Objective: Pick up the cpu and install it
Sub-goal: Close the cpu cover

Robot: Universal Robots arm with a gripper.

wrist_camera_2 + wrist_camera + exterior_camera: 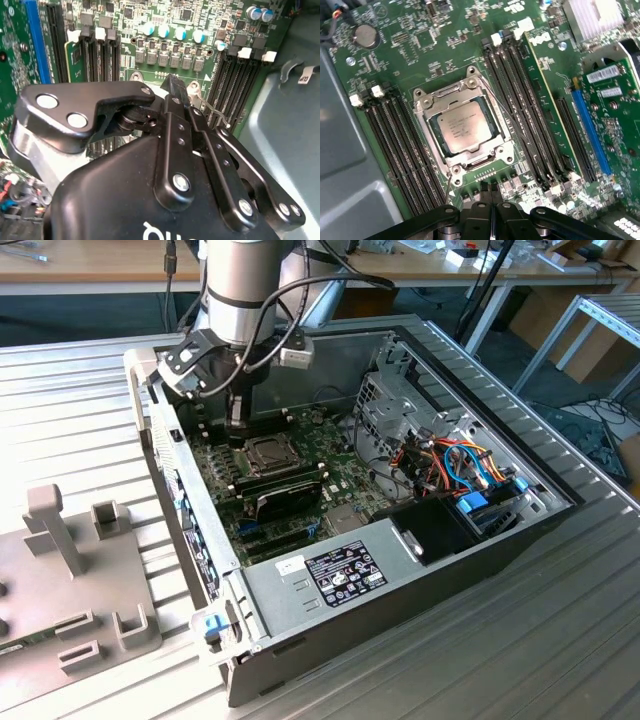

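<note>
— Where is the cpu?
— Lying flat in the socket frame on the green motherboard, with memory slots on both sides.
— And the gripper?
— Just above the board beside the socket, fingers pressed together, pinching nothing, inside the open computer case.

Nothing reads: print on the power supply label and the cpu is too small
</note>
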